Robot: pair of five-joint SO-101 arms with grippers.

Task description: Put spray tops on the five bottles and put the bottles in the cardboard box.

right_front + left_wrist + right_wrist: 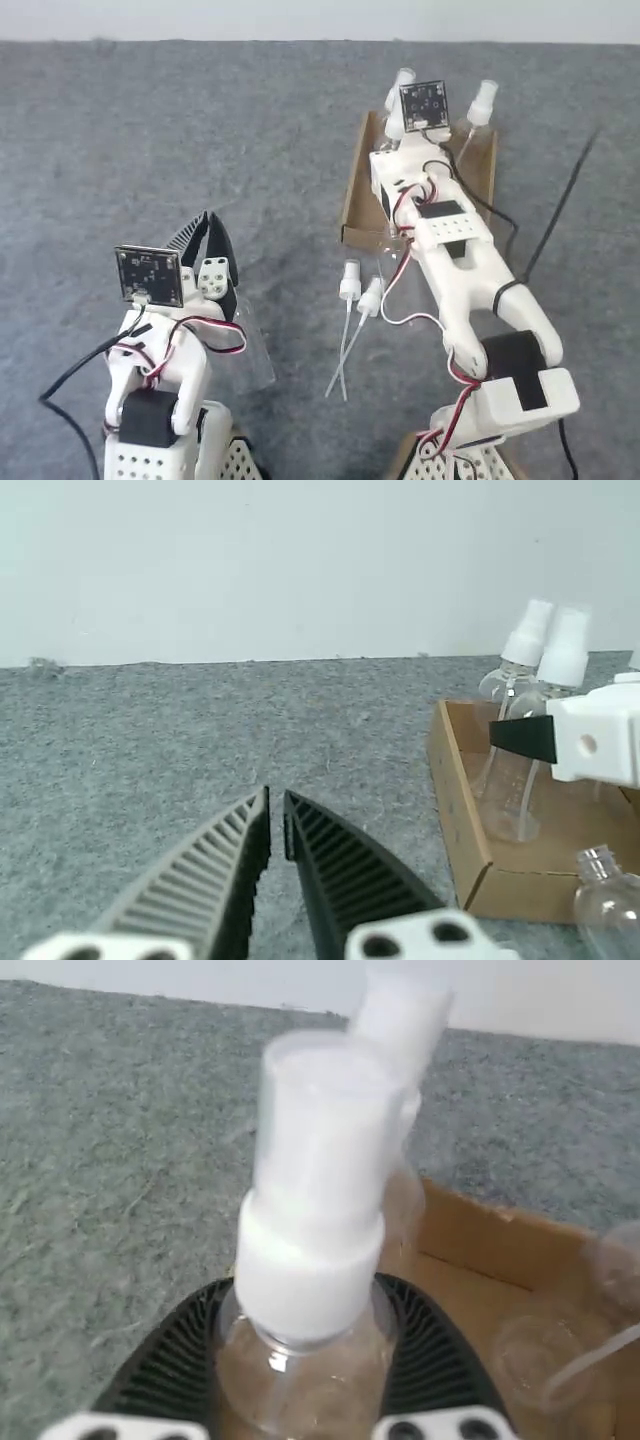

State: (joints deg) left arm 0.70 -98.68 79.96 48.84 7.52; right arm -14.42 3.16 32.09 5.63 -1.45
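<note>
Bottle (300, 1390) capped and pinched in right pincer (305, 1305) at cardboard box (352, 190) (left pincer (277, 805) pressed together); two spray tops (350, 280) unfitted.

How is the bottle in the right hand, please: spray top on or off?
On. A white spray top sits on the neck of the bottle, gripped by the right hand.

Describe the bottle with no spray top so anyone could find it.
Start at the cardboard box. Just outside its wall nearest the arms sits a clear bottle. Unlike the bottles in the box, its threaded neck is bare, with no white top.
</note>
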